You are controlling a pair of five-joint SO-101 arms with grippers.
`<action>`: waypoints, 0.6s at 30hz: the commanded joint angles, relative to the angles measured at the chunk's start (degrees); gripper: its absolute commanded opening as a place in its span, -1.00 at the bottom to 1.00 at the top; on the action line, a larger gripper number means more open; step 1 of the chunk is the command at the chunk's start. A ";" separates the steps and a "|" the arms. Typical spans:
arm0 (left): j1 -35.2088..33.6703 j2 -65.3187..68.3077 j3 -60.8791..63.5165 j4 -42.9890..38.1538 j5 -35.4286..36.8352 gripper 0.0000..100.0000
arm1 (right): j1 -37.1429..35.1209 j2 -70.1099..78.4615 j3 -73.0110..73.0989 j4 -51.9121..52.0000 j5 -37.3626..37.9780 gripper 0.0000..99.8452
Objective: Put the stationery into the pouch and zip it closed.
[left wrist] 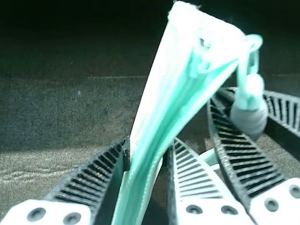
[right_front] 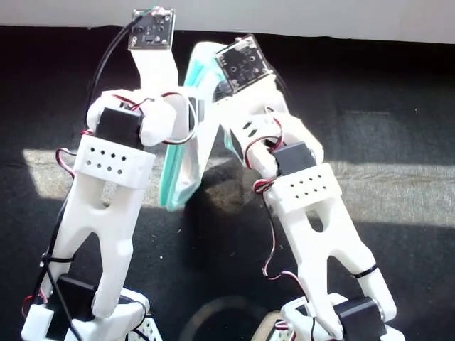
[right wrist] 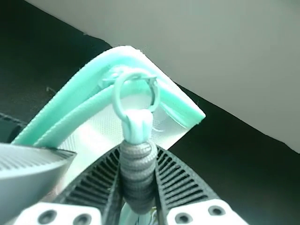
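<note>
Mint pouch [left wrist: 161,122] looks limp and light, so left pincer [left wrist: 146,157] clamps its edge while right pincer [right wrist: 138,161] grips the zip pull [right wrist: 137,126].

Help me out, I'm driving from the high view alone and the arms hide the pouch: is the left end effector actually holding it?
Observer: Yes. The left wrist view shows the left end effector shut on the edge of the mint pouch, which rises out of its grip.
Operator: And the right one, is it on the zip?
Observer: It is. The right wrist view shows the right end effector shut on the grey zipper pull, whose ring hooks to the slider at the pouch's corner.
</note>
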 commanded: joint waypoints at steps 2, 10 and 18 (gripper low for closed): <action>-1.71 -0.40 1.01 -4.92 -0.62 -0.67 | 1.36 -2.15 -1.10 0.22 -0.26 -0.99; -1.36 -0.48 0.57 -11.08 -0.70 -0.66 | -0.04 -2.24 -0.75 0.31 -0.26 -0.99; -0.04 -0.40 3.12 -10.99 -0.70 -0.67 | -4.18 -2.33 -1.19 3.12 -0.26 -0.99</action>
